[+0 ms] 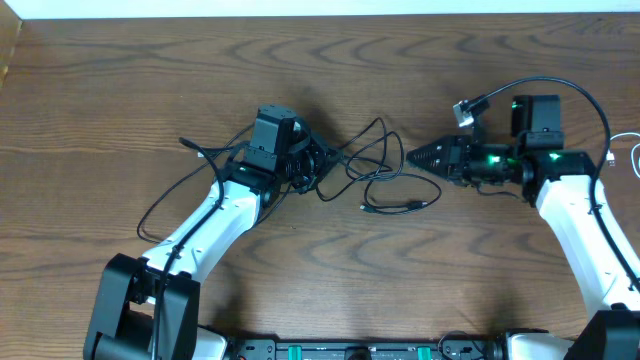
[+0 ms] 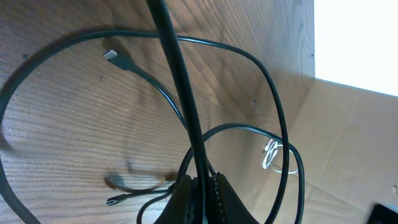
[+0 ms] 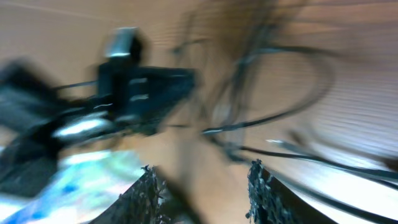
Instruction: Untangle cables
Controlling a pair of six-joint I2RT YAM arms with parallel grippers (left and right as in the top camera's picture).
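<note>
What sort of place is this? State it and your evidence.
Probably a robotics lab bench: a wood-grain table, a left arm and right arm mounted at its edge, loose cables between them, cardboard edging.

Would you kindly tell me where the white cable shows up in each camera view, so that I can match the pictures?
Overhead: the white cable lies at the picture's far right edge.
Left wrist: it shows as a small white loop, right of centre and far from the camera.
Right wrist: it cannot be made out, as the picture is blurred.
Shared landmark: the black cables, tangled between the arms.
</note>
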